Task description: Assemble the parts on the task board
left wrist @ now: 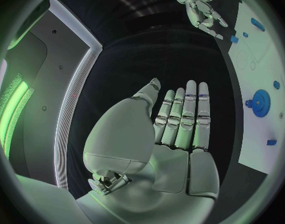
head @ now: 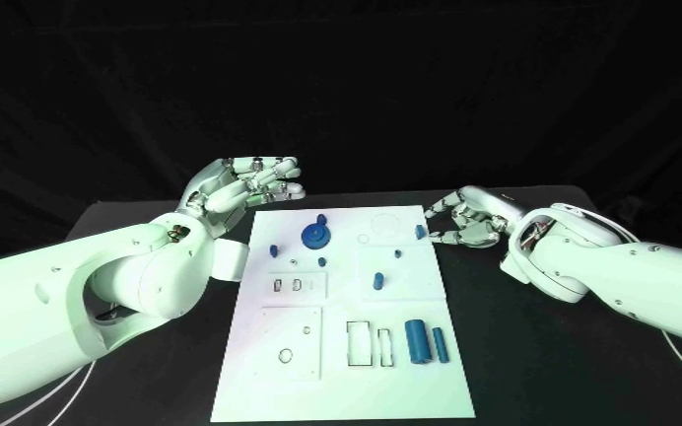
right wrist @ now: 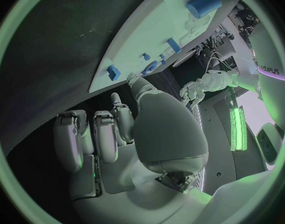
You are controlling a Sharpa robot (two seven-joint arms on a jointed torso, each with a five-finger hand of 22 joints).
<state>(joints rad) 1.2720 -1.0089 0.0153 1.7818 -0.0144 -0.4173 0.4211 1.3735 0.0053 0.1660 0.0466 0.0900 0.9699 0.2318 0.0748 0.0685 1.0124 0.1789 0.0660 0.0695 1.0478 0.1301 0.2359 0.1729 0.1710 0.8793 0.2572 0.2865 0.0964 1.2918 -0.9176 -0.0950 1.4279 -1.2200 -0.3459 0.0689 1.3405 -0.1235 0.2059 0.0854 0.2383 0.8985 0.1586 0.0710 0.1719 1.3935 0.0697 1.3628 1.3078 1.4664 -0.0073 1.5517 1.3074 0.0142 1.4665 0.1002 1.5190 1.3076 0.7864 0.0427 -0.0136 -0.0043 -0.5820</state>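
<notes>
From the wrist we see our left hand [left wrist: 179, 129] flat, fingers pressed together, holding nothing. Our right hand [head: 469, 217] has fingers curled at the white board's [head: 341, 367] far right edge, beside a small blue piece [head: 421, 232]; whether they pinch it we cannot tell.

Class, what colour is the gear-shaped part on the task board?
Blue. The gear shows best in the left wrist view.

A black counter [head: 540, 367] stands before a dark backdrop, perhaps a curtain [head: 341, 61], hanging at the far side. Green-tinted light falls across the scene; a green light strip [right wrist: 237, 129] glows nearby.
</notes>
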